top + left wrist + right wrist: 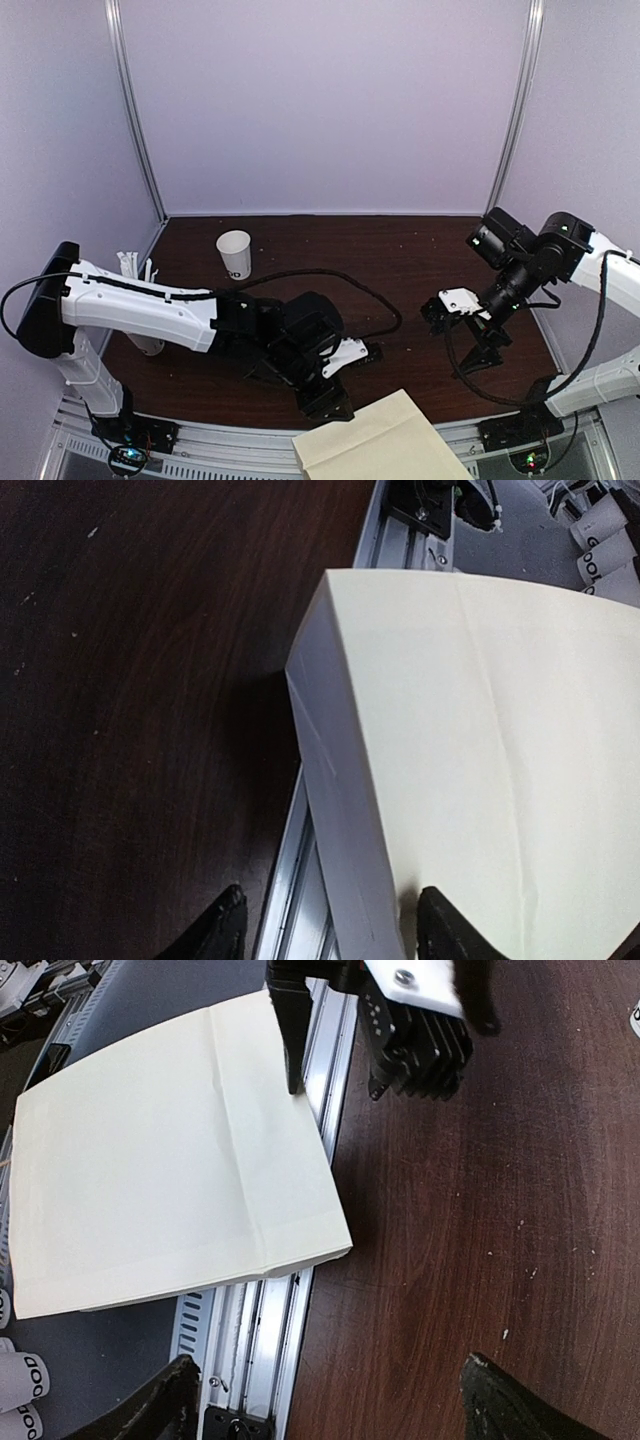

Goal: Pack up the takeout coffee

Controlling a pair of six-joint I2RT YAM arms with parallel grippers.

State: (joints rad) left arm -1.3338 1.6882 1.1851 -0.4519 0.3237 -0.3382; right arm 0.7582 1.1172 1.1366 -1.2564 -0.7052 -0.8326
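The coffee cup point(234, 254) is a small white paper cup, wider at the top than at the base, with dark print low on the side that faces the camera. It stands upright on the dark wooden table point(400, 250), in the back left part and near the rear wall, and from above its round top looks pale. It is well to the right of the cup of wrapped straws point(128, 262), just behind the left arm point(140, 305), with nothing touching it.
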